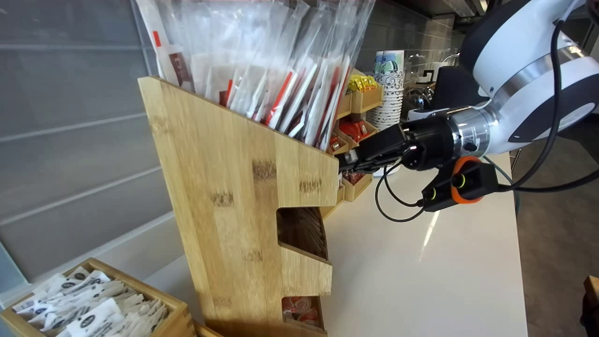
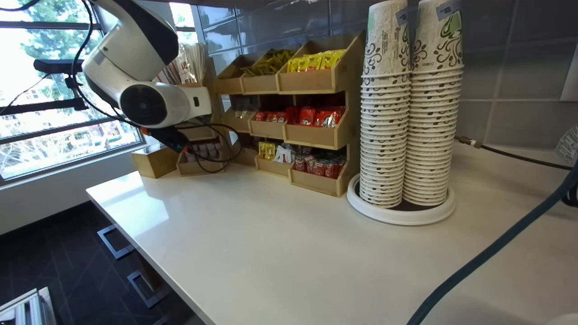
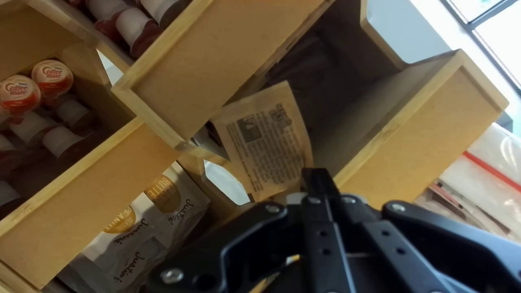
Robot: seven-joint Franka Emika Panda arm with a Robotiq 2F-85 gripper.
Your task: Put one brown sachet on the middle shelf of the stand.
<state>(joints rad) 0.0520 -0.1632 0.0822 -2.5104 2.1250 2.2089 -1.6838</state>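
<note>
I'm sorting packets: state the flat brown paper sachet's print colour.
Dark, blackish; the sachet shows best in the wrist view.

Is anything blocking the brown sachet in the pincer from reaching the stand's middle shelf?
Nothing visible bars the way: in the wrist view the brown sachet, held near one corner by the pincer, is at the mouth of the middle shelf. The front lip lies close by; whether they touch, I cannot tell.
</note>
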